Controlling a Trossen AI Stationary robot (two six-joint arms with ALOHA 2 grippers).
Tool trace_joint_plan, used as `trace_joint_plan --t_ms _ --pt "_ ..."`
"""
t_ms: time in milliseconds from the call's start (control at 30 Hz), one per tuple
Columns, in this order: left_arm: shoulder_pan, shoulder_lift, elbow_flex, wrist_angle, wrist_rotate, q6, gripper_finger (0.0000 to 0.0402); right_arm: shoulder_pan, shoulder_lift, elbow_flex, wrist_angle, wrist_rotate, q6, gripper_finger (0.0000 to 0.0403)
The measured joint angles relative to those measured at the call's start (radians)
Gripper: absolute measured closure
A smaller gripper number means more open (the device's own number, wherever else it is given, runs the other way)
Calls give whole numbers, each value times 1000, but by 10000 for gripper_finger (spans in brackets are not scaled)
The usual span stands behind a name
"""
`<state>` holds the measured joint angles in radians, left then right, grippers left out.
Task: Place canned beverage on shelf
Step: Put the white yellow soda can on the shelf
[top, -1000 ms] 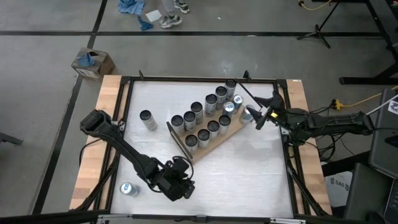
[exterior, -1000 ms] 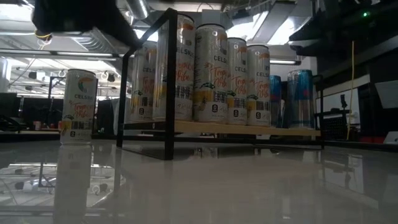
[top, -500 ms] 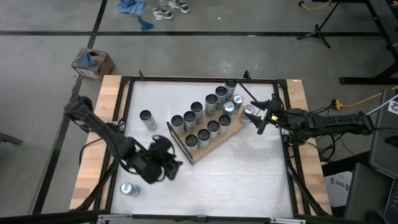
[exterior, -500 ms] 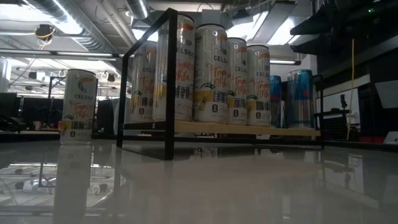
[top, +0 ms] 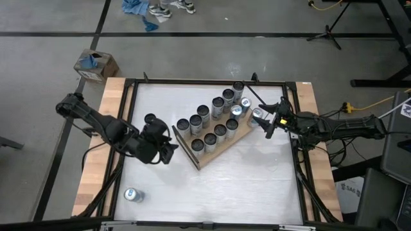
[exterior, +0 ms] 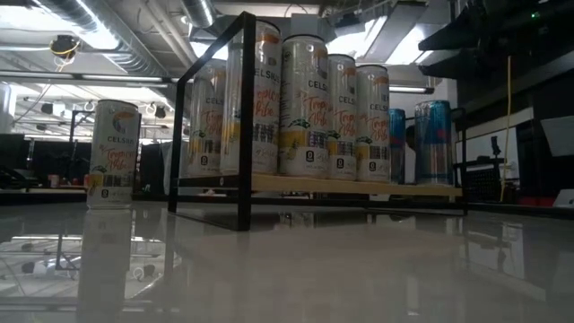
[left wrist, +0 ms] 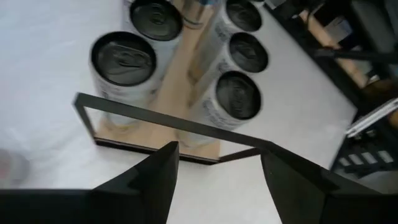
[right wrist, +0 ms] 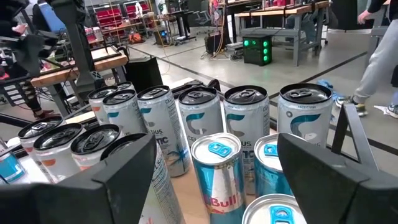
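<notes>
The shelf (top: 215,149) lies slantwise mid-desk, two rows of cans on it. The left gripper (top: 168,151) hovers by its dark end panel, fingers (left wrist: 158,180) parted and empty. The right gripper (top: 264,122) waits at the far end, fingers (right wrist: 134,165) spread above the blue cans

From above I see the shelf (top: 217,146) lying slantwise mid-table, two rows of cans (top: 212,120) standing on it. One lone can (top: 151,120) stands left of it, another (top: 131,194) near the table's front-left corner. My left gripper (top: 166,149) sits just beside the shelf's left end — the right gripper (top: 268,120) at its far right end.
</notes>
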<state>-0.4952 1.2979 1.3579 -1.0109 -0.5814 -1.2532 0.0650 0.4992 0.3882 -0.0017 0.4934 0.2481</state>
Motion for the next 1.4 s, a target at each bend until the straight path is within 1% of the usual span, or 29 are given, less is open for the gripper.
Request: trace_joint_plan --t_ms 100,167,300,500,633,733,933,1033,1133,1300,1400 --pt "23 -2 0 -22 26 41 172 0 0 0 0 0 0 79" --pt "36 -2 0 -39 26 67 159 0 0 0 0 0 0 79" --pt "67 -3 0 -93 25 86 116 0 0 0 0 0 1 79" --pt "120 -3 0 -231 25 85 43 0 0 0 0 0 1 79" --pt "161 -3 0 -326 25 85 13 0 0 0 0 0 1 79" --pt "194 -3 0 -399 23 71 4 0 0 0 0 0 1 79" --pt "261 -3 0 -515 23 -27 2 0 0 0 0 0 1 79" --pt "290 -3 -5 -543 22 -76 2 0 0 0 0 -1 1 79" --pt "318 -3 -39 -542 28 -82 2 0 0 0 -1 -1 1 79" --pt "364 -3 -140 -541 95 -102 2 0 0 0 -1 -1 1 79" --pt "385 -3 -197 -539 110 -102 2 0 0 0 -1 -1 1 79"
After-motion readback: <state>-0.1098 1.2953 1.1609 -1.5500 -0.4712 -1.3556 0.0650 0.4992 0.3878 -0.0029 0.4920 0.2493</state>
